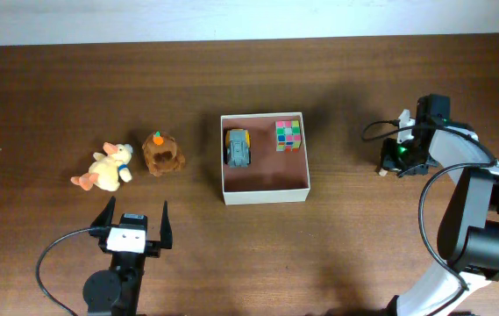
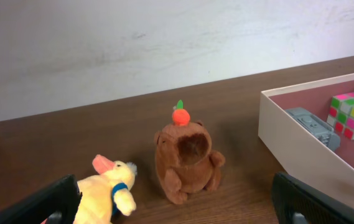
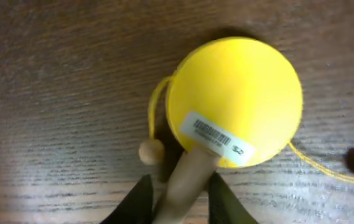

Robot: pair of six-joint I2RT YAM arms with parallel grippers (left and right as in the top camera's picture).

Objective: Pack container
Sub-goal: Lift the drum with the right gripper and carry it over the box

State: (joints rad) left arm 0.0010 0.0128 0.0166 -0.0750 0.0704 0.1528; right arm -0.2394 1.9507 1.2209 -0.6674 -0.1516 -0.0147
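**A:** Position of the box (image 1: 265, 195)?

**B:** Near the middle of the dark wooden surface (image 1: 345, 79). Lidless, cream-white outside, dull pinkish-brown inside. At the right edge of the left wrist view, with one corner turned toward the camera.

**A:** Contents?

**B:** Grey toy car (image 1: 238, 147) in the left corner farther from the arms. Coloured puzzle cube (image 1: 288, 135) in the right corner on the same side. Car and cube apart from each other, with the nearer half of the floor bare.

**A:** Outside the box?

**B:** To the left, a brown plush animal (image 1: 162, 154), upright, with a small orange fruit on the head. Farther left and just beside, a yellow plush duck (image 1: 106, 168), leaning toward the brown one.

**A:** State of the left hand (image 1: 137, 209)?

**B:** Spread wide and holding nothing. Held well above the surface, on the near side of the two plush toys, facing them. Black fingers (image 2: 52, 202) visible at both lower corners of the wrist view.

**A:** State of the right hand (image 1: 402, 158)?

**B:** Well to the right of the box, pointed down at the surface. Narrow, with dark fingers (image 3: 140, 199) set against both sides of the pale wooden handle (image 3: 186, 177) of a yellow drum toy (image 3: 236, 93). Round face toward the camera, carrying a white barcode label (image 3: 217, 135). Wooden bead (image 3: 152, 151) on a yellow string just left of the handle. Toy resting on the surface.
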